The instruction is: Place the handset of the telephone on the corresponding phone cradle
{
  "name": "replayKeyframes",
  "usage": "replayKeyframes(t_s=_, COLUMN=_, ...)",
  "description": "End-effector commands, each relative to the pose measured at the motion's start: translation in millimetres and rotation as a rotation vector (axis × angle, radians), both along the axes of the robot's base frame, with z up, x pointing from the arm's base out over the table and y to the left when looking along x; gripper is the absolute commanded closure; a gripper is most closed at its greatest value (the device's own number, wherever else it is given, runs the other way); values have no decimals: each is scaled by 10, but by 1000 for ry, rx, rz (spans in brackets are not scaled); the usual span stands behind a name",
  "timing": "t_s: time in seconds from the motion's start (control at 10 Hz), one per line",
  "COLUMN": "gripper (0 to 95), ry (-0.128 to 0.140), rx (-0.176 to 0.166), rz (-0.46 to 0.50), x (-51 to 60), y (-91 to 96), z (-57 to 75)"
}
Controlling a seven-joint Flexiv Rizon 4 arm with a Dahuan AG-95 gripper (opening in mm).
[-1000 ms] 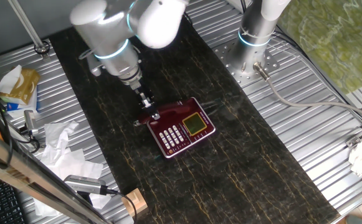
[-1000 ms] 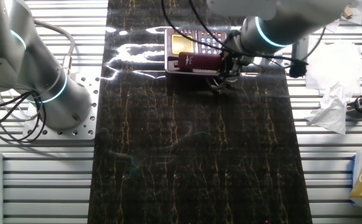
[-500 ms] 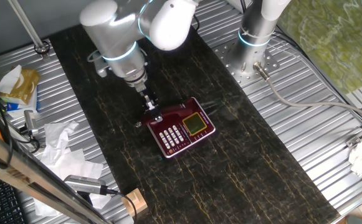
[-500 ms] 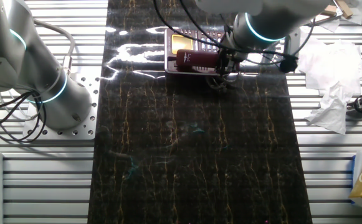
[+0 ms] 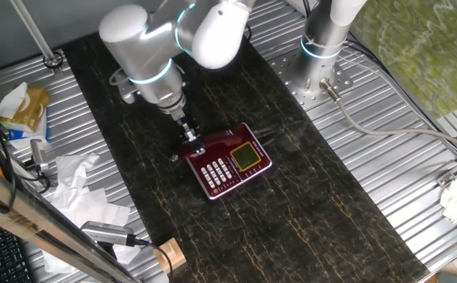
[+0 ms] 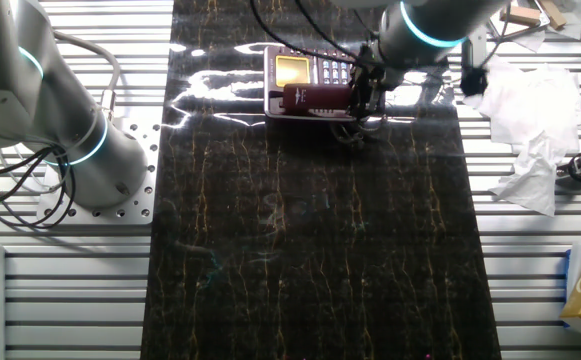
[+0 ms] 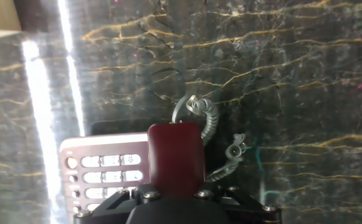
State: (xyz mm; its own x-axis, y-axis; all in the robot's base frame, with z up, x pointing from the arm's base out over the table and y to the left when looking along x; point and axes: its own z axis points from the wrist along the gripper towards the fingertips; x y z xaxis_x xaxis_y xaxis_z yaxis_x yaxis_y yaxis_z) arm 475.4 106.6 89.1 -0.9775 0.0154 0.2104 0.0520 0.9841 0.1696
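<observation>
The dark red telephone (image 5: 236, 161) with white keys and a yellow-green display lies on the black marbled mat. In the hand view its keypad (image 7: 106, 169) shows left of the handset. The handset (image 6: 315, 96), a narrow dark red bar, lies along the base's edge over the phone cradle, which it hides. My gripper (image 5: 191, 144) is shut on the handset's end (image 7: 174, 152), low over the base. The grey curly cord (image 7: 207, 121) loops onto the mat beside the handset.
A second arm's base (image 5: 322, 47) stands on the metal table at the back right. Crumpled white paper (image 5: 75, 177) and a yellow packet (image 5: 27, 106) lie off the mat's left side. A wooden block (image 5: 169, 255) sits near the front.
The arm has shifted a little and my gripper has moved in closer to the phone base. The handset moved slightly with it along the base's edge.
</observation>
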Motion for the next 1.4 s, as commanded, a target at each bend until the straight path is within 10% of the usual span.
replayKeyframes(t_s=0.1, gripper=950, ry=2, rx=-37, rz=25, x=1, y=-7, z=-5)
replayKeyframes(t_s=1.4, gripper=950, ry=-14, rx=-121, rz=50, x=3, y=-4, z=-17)
